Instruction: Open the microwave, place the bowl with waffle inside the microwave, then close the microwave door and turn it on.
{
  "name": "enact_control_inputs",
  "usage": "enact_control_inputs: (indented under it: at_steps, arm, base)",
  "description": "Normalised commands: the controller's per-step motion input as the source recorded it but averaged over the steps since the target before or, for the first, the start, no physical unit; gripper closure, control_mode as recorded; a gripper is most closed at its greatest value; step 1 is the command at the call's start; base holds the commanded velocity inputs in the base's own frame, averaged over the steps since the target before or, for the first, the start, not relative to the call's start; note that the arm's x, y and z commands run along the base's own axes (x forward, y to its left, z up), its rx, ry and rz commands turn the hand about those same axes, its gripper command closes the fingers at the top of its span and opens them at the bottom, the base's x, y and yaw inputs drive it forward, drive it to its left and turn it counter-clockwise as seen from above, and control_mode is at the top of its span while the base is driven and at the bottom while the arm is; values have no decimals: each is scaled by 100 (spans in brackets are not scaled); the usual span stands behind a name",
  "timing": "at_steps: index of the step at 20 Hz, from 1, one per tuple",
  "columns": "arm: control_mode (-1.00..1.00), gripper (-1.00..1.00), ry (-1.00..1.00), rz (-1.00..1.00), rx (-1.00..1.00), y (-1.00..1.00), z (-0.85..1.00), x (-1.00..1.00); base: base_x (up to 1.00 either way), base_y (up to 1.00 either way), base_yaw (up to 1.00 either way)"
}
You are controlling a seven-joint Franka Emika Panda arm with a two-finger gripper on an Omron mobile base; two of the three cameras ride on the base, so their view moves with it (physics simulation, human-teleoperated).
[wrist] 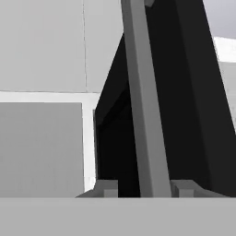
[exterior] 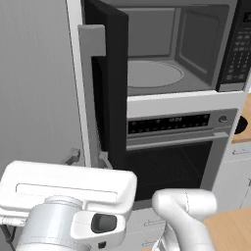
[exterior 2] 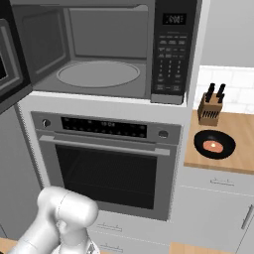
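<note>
microwave (exterior 2: pixel 99 49): one, door (exterior: pixel 110 83) open; bowl (exterior 2: pixel 214 144): one, counter; gripper (wrist: pixel 142 188) straddles handle (wrist: pixel 145 115), grip unclear

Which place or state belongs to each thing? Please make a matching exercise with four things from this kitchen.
1. microwave door
2. turntable
3. bowl
4. knife block

a. on the counter, right of the oven
b. swung open
c. by the white tiled wall, behind the bowl
d. bare, inside the cavity

Pairs: 1-b, 2-d, 3-a, 4-c
</note>
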Motion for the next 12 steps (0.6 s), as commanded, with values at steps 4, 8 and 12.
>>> enact_control_inputs:
  at_steps: [4,8,12]
  arm:
    - [-100,-100,-12,0,0,5,-2,29]
    - [-100,-100,-12,0,2,-41,0,-50]
    - [-100,-100,-21,0,9,-79,-16,-100]
  base:
    - [0,0,0]
    - [0,0,0]
    - [0,0,0]
